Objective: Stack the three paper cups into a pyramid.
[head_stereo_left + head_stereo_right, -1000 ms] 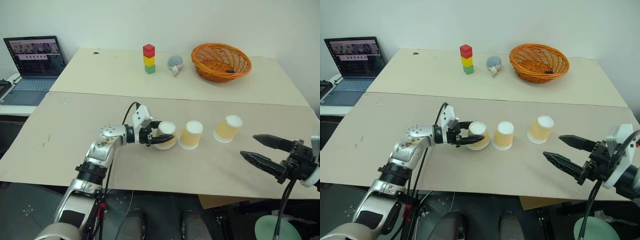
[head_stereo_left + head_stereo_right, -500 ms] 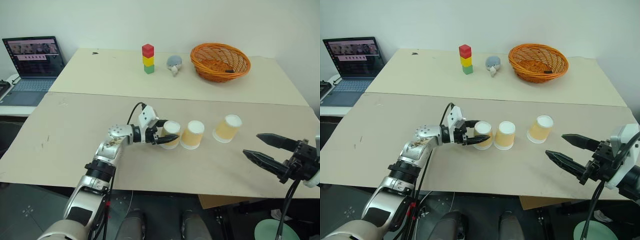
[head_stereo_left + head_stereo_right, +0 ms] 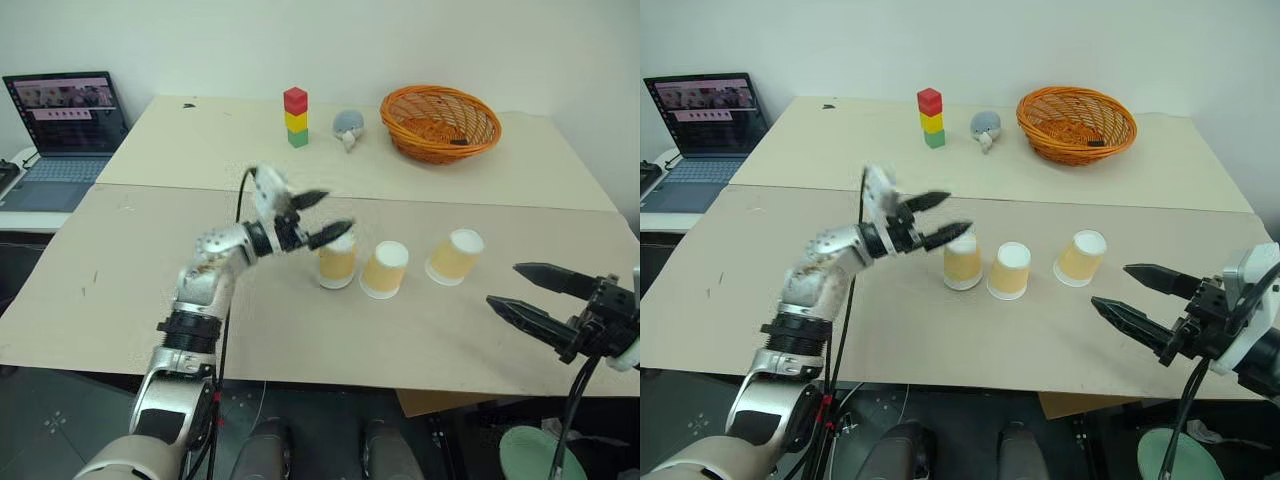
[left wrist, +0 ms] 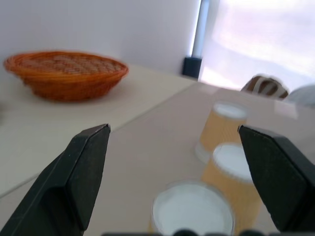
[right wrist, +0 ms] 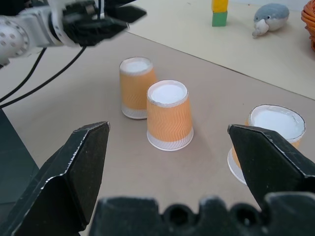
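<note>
Three cups (image 3: pixel 385 268) stand unstacked — left gripper (image 3: pixel 318 217) has let go, lifted, jaws wide.

Three paper cups (image 5: pixel 169 115) are showing matt, faintly wavy-ribbed tan sides and smooth white bases, standing on a dull beige board table (image 3: pixel 130 280) that is looking like bare fibreboard, lightly scuffed. The left gripper (image 3: pixel 322 218) and right gripper (image 3: pixel 530 295) are presenting matt black plastic fingers, the left arm's casing gleaming as brushed silver metal. Behind, a woven wicker basket (image 3: pixel 441 122) is showing a rough orange weave, a block tower (image 3: pixel 297 117) is looking smooth and glossy, and a grey toy (image 3: pixel 348 127) is appearing soft and plush.
</note>
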Available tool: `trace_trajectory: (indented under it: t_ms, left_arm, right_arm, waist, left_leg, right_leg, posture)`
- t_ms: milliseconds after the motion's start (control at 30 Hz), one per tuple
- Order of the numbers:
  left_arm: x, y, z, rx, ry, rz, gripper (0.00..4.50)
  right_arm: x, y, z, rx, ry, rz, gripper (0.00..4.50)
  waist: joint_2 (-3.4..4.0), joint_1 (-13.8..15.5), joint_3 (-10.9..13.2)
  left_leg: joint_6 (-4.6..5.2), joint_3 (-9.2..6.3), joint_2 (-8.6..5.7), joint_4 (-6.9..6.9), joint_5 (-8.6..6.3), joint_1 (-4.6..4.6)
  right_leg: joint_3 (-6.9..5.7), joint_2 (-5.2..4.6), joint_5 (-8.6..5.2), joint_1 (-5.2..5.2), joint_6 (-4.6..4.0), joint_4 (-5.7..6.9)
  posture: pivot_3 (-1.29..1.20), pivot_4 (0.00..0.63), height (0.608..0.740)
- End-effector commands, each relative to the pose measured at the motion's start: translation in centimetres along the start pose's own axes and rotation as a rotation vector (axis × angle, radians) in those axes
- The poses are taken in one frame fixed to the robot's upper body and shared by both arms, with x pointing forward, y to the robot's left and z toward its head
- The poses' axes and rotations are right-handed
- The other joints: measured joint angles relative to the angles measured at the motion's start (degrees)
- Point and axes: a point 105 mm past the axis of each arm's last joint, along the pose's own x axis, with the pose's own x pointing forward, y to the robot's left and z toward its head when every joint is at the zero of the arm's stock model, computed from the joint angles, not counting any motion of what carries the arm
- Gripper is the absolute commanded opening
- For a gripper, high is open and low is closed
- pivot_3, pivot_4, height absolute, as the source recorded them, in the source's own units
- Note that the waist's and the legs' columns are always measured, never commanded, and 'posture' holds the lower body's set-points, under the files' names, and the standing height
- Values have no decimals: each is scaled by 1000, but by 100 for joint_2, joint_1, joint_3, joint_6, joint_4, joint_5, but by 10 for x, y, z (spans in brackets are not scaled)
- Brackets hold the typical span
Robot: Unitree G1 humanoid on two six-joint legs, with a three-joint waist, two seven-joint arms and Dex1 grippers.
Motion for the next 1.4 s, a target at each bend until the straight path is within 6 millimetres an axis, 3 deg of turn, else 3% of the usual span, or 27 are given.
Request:
trace_trajectory:
  t_ms: [33,233,333,400,533,733,867,1067,1233,1400]
  left_arm:
    - [-8,-21,35,-127,-82,-78,4422]
    - [-26,-27,45,-213,-57,-79,4422]
    - [-59,-53,22,-164,163,-209,4422]
    - [-70,-61,11,-107,269,-259,4422]
    - [-76,-65,10,22,343,-320,4422]
    - [-65,-64,10,153,322,-341,4422]
    - [-66,-69,-3,244,353,-371,4422]
    - [-72,-70,-20,265,379,-365,4422]
    - [-74,-71,-31,265,391,-357,4422]
    - [-72,-69,-35,267,383,-334,4422]
  right_arm:
    - [1,-2,9,-30,-19,18,4500]
    - [7,-5,8,-27,-18,35,4500]
    - [7,-18,-13,-27,54,-43,4500]
    - [4,-28,-25,-37,100,-104,4500]
    - [-5,-40,-47,-58,161,-196,4500]
    - [1,-68,-61,-111,160,-364,4500]
    - [2,-79,-44,-140,107,-402,4500]
    - [-2,-87,2,-129,-33,-416,4500]
    - [12,-83,4,-122,-18,-355,4500]
    - [31,-91,-8,-107,22,-329,4500]
  waist:
    - [1,-1,0]
    - [0,-15,0]
    - [1,-91,-1]
    - [2,-121,-1]
    - [2,6,0]
    - [2,1,-1]
    - [4,-45,-1]
    - [4,-41,0]
    - [4,-41,0]
    - [4,-46,0]
  left_leg:
    - [0,0,0,0,0,3]
    - [-3,0,-2,0,2,15]
    - [-2,2,-3,-4,2,14]
    - [-4,4,-4,-19,2,17]
    - [-11,10,-6,-17,13,16]
    - [-8,20,-6,-19,19,19]
    - [-8,21,-6,-27,19,14]
    - [-7,21,-4,-24,20,16]
    - [-7,20,-1,-25,20,17]
    - [-6,22,-4,-24,20,13]
  right_leg:
    - [0,0,0,2,0,1]
    - [1,3,0,10,0,7]
    - [2,7,-1,3,-1,4]
    - [4,9,-7,-1,-9,3]
    - [1,4,-4,4,-8,3]
    - [8,9,0,7,-10,-8]
    - [9,12,-1,-2,-11,-6]
    - [10,10,2,3,-10,-6]
    - [9,16,3,2,-10,-6]
    - [11,9,3,0,-10,-7]
  posture:
    - [0,150,681]
    - [0,150,681]
    - [0,150,681]
    - [0,150,681]
    - [0,150,681]
    - [0,150,681]
    - [0,150,681]
    - [0,150,681]
    - [0,150,681]
    - [0,150,681]
